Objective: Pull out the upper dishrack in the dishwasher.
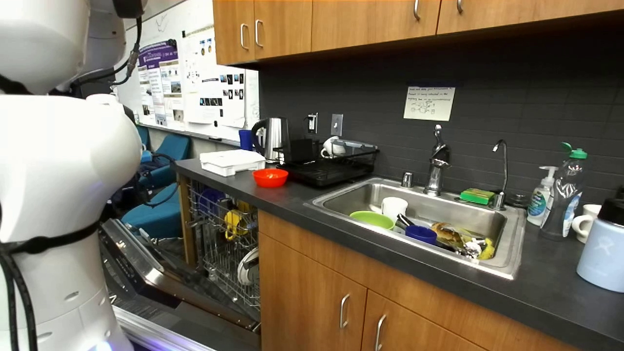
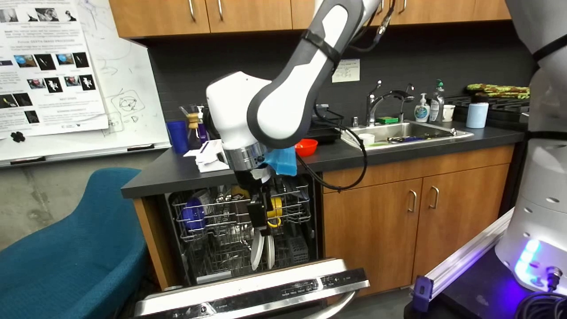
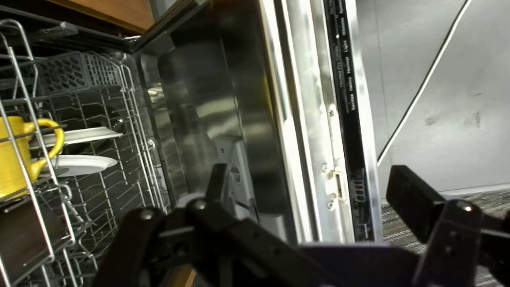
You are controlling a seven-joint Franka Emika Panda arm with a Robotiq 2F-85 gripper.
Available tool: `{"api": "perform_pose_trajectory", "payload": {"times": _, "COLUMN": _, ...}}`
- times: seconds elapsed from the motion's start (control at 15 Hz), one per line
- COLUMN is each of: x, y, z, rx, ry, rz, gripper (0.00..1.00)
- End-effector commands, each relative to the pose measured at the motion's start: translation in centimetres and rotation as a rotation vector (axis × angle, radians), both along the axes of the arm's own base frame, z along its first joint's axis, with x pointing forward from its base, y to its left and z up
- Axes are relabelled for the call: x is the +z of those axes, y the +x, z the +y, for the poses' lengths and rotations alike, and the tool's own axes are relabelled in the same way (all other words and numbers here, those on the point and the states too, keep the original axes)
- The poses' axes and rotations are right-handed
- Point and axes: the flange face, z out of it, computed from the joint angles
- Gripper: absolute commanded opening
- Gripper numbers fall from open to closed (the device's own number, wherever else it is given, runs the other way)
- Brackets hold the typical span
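Observation:
The upper dishrack [image 2: 294, 206] is a grey wire basket in the top of the open dishwasher [image 2: 257, 294]. It holds a blue item [image 2: 193, 213] and a yellow mug [image 2: 275, 208]. It also shows in an exterior view [image 1: 217, 219] and, close up, at the left edge of the wrist view [image 3: 24, 93]. My gripper [image 2: 260, 228] points down in front of the rack. In the wrist view, its fingers [image 3: 312, 187] are wide apart with nothing between them; the lowered door shows beyond. The rack wires are left of the fingers. Whether any finger touches the rack cannot be told.
The dishwasher door [image 1: 146, 263] hangs partly down below the gripper. White plates [image 2: 262, 250] stand in the lower rack. The counter [image 2: 177, 177] edge is above, with a red bowl [image 2: 306, 147] on it. A teal chair [image 2: 97, 235] stands beside the cabinet.

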Motion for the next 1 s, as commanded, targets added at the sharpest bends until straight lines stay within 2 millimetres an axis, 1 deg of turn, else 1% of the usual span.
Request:
{"api": "perform_pose_trajectory", "payload": {"times": 0.0, "x": -1.6, "y": 1.1, "z": 0.4, "rx": -0.005, "ry": 0.003, "rz": -0.108, "gripper": 1.0}}
{"api": "perform_pose_trajectory", "payload": {"times": 0.13, "x": -1.9, "y": 1.7, "z": 0.5, "rx": 0.005, "ry": 0.007, "rz": -0.171, "gripper": 1.0}}
{"api": "perform_pose_trajectory", "payload": {"times": 0.47, "x": -1.0, "y": 2.8, "z": 1.4, "rx": 0.011, "ry": 0.023, "rz": -0.31, "gripper": 1.0}}
{"api": "perform_pose_trajectory", "payload": {"times": 0.6, "x": -0.9, "y": 2.6, "z": 2.3, "rx": 0.012, "ry": 0.03, "rz": -0.364, "gripper": 1.0}}
{"api": "perform_pose_trajectory", "payload": {"times": 0.8, "x": -1.2, "y": 2.5, "z": 2.5, "rx": -0.012, "ry": 0.024, "rz": -0.413, "gripper": 1.0}}
{"api": "perform_pose_trajectory", "payload": {"times": 0.93, "x": -1.7, "y": 2.6, "z": 2.5, "rx": -0.06, "ry": 0.025, "rz": -0.448, "gripper": 1.0}}
